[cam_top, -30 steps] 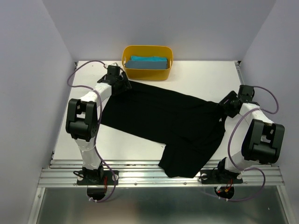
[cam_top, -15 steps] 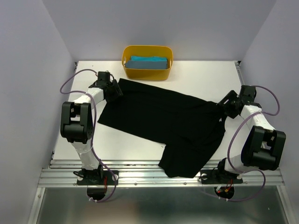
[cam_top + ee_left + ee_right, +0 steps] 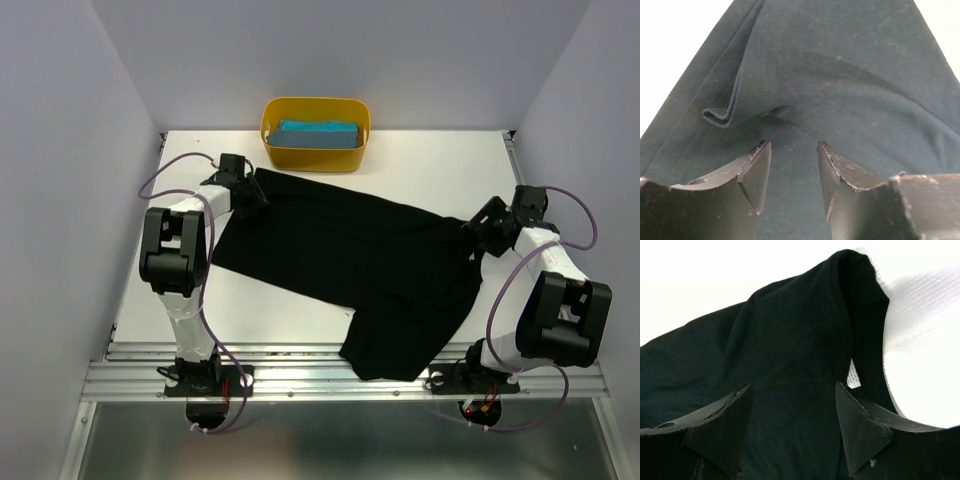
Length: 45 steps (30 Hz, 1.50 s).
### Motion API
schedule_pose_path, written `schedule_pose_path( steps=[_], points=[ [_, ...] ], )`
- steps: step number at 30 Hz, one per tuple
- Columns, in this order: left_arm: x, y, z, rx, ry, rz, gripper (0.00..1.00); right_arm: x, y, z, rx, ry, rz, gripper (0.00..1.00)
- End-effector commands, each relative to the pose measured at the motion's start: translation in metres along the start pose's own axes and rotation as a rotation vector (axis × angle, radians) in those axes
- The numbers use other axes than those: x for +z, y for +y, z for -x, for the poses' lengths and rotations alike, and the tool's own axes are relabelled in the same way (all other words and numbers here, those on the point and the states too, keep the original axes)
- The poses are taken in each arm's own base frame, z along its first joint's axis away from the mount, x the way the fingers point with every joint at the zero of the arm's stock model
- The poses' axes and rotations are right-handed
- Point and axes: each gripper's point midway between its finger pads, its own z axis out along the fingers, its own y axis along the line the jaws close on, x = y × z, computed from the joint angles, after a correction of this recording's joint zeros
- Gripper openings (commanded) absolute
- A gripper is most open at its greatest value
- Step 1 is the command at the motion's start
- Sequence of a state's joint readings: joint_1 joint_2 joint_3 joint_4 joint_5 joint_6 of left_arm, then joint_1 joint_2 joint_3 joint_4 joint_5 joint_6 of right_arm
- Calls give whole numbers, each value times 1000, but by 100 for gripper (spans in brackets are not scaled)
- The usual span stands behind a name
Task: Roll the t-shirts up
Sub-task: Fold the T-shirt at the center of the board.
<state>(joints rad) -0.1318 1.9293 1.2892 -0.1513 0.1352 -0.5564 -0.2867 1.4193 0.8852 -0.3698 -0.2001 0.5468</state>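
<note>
The black t-shirt (image 3: 350,255) lies spread across the table, and its near part hangs over the front edge. My left gripper (image 3: 247,192) is at its far left corner. In the left wrist view the left gripper (image 3: 792,150) is open, with flat cloth (image 3: 850,75) and a small fold (image 3: 722,114) under it. My right gripper (image 3: 478,228) is at the shirt's right end. The right wrist view shows this gripper (image 3: 792,390) wide open over the collar (image 3: 860,300) and its white label (image 3: 853,375). The teal-blue t-shirt (image 3: 318,133) lies folded in the yellow tub.
The yellow tub (image 3: 272,150) stands at the table's back edge, just beyond the black shirt's far corner. Bare white table (image 3: 440,165) shows at the back right and along the left side (image 3: 160,290). Grey walls close in on three sides.
My left gripper swung from beside the tub out to the left and came back a little. The shirt's far left corner now lies further left. The right gripper has barely moved.
</note>
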Motion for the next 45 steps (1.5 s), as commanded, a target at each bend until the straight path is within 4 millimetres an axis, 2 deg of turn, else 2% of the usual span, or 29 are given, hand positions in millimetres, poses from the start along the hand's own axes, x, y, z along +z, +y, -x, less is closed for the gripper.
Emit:
schedule_pose_path(
  steps=[1,10,15,22,24,34,45],
  points=[
    [-3,-13,13,-22,-59,15,53,-4,2,3,-1,-16,12,72],
    [9,-11,20,-56,-94,48,50,1,-3,2,-2,-7,-5,72],
    [22,-1,19,-57,-88,108,43,4,-5,0,-6,3,-15,72],
    [18,-8,22,-46,-106,113,22,6,-8,-1,-9,8,-21,72],
    [15,-10,25,-41,-117,120,0,6,-7,-1,-10,10,-19,72],
    [-8,-24,40,-26,-192,114,0,5,-9,-3,-16,10,-21,72],
    [-34,-28,39,-13,-218,79,0,4,-9,-3,-18,6,-24,72]
  ],
)
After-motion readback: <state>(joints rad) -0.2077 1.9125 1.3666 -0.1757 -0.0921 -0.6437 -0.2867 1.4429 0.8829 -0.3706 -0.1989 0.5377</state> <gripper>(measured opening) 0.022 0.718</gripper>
